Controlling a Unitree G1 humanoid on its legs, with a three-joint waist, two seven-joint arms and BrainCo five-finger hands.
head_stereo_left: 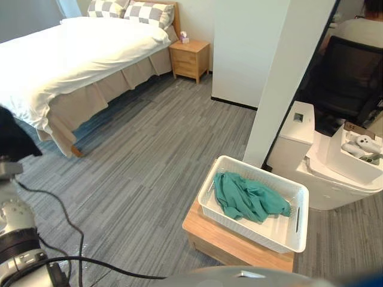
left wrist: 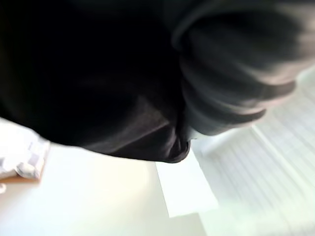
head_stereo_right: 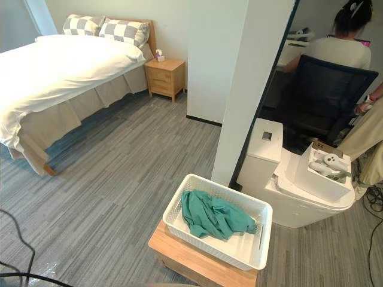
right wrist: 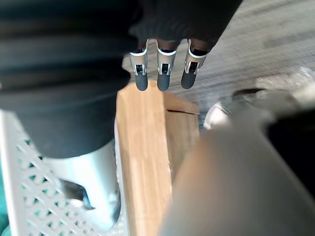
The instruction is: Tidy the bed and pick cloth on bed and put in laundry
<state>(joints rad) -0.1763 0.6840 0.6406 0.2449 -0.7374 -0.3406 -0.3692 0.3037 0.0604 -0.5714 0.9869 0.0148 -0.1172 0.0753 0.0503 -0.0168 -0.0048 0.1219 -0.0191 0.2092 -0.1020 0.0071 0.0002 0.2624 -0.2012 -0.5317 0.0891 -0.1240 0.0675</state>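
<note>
Sees the green cloth (head_stereo_left: pixel 248 198) heaped inside the white laundry basket (head_stereo_left: pixel 299 230), which sits on a low wooden bench (head_stereo_left: pixel 227 242). Finds the right robot hand (right wrist: pixel 162 73) over the bench edge just beside the basket, fingers straight, a little apart, holding nothing. Cannot tell the finger state of the left robot hand (head_stereo_left: pixel 11 140). Judging the drop done: lift straight up, clear of the basket rim. Mind the white pillar (head_stereo_left: pixel 287 72) close behind; use the open floor (head_stereo_left: pixel 149 155) towards the smooth-covered bed (head_stereo_left: pixel 78 54).

crumpled teal cloth (head_stereo_left: pixel 248 198) inside the white lattice laundry basket (head_stereo_left: pixel 301 224), well apart from the white bed (head_stereo_left: pixel 78 51)
</note>
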